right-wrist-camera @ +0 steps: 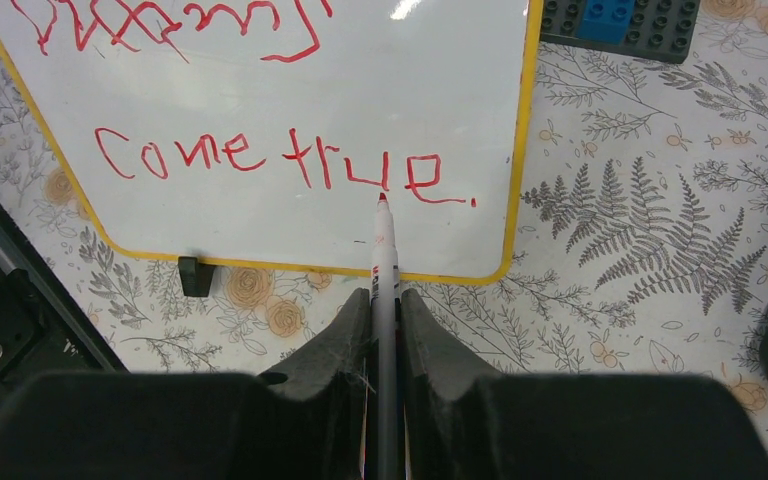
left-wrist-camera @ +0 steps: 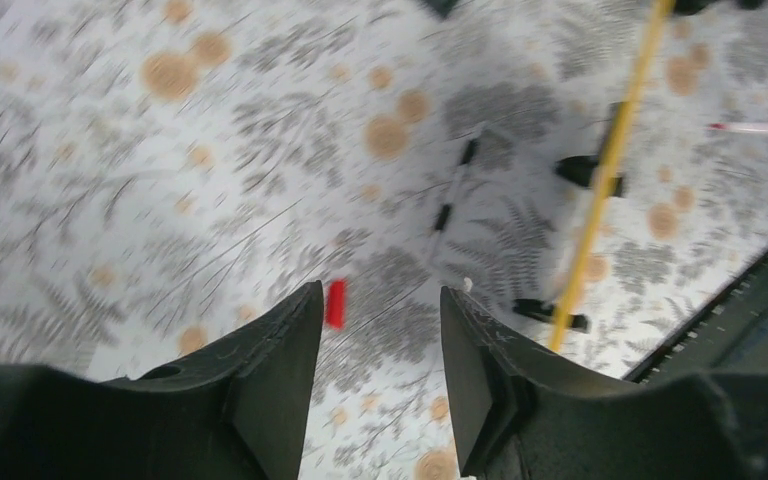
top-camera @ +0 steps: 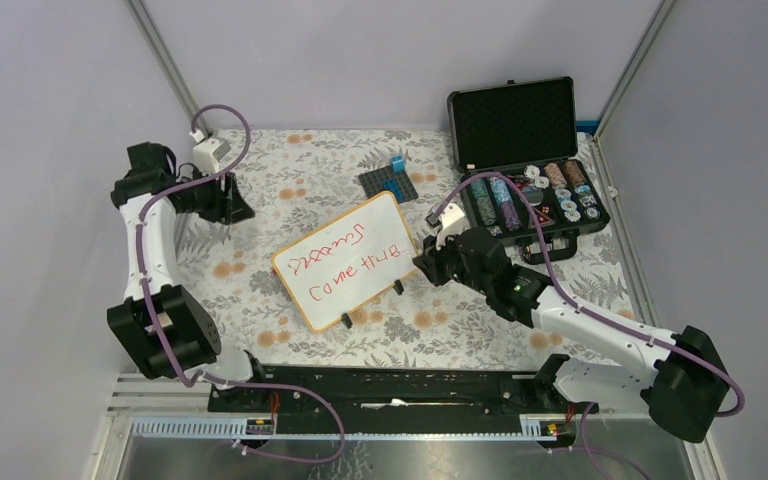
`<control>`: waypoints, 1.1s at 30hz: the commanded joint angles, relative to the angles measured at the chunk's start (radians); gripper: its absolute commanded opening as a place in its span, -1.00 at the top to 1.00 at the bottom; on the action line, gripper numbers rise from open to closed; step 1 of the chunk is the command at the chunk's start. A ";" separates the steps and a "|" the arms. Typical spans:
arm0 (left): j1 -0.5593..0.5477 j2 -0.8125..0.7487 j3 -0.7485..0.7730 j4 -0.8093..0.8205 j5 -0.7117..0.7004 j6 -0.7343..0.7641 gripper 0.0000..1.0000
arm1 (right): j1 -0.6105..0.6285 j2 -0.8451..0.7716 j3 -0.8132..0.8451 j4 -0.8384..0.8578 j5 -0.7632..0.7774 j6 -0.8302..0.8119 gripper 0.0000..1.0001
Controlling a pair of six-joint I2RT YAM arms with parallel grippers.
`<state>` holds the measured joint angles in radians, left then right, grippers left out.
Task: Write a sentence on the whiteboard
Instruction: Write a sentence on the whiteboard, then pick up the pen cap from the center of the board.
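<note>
whiteboard (top-camera: 382, 215) lies skewed mid-worktop (top-camera: 290, 180), and its red sentence (right-wrist-camera: 300, 160) closes "come true." with a full stop. writing looks done, so next is reaching for the red cap with the left claw. right claw (right-wrist-camera: 385, 300), on the right-edge side, pinches the marker (right-wrist-camera: 385, 260), its tip (right-wrist-camera: 382, 199) just under "true"; contact unclear. left claw (left-wrist-camera: 380, 300) hangs spread and empty near the far left corner.

The left arm reaches from its base toward 12 o'clock, wrist turned to 3 o'clock, its pincer (left-wrist-camera: 380, 300) spread apart and holding nothing. The right arm stretches toward 10 o'clock, pincer (right-wrist-camera: 385, 298) clamped on a marker (right-wrist-camera: 384, 240).
</note>
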<state>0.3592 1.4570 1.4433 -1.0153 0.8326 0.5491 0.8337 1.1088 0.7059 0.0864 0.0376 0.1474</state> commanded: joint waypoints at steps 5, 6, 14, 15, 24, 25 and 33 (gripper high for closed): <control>0.027 0.007 -0.236 0.076 -0.211 0.131 -0.07 | -0.007 -0.023 0.034 -0.004 -0.031 0.023 1.00; 0.026 0.014 -0.248 0.092 -0.218 0.133 -0.07 | -0.007 -0.022 0.037 -0.008 -0.032 0.022 1.00; -0.044 0.081 -0.353 0.213 -0.292 0.109 -0.02 | -0.006 -0.034 0.033 -0.015 -0.024 0.030 1.00; -0.065 0.081 -0.365 0.234 -0.305 0.102 -0.03 | -0.007 -0.034 0.033 -0.018 -0.023 0.031 1.00; -0.161 0.170 -0.383 0.335 -0.391 0.026 0.01 | -0.007 -0.043 0.027 -0.031 -0.005 0.034 1.00; -0.169 0.177 -0.388 0.344 -0.397 0.020 0.01 | -0.007 -0.042 0.027 -0.031 -0.002 0.034 1.00; -0.220 0.222 -0.429 0.383 -0.432 0.008 0.01 | -0.007 -0.033 0.027 -0.031 0.003 0.032 1.00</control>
<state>0.1627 1.6619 1.0344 -0.6819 0.4419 0.5724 0.8333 1.0927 0.7059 0.0444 0.0177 0.1741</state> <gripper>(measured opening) 0.496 0.198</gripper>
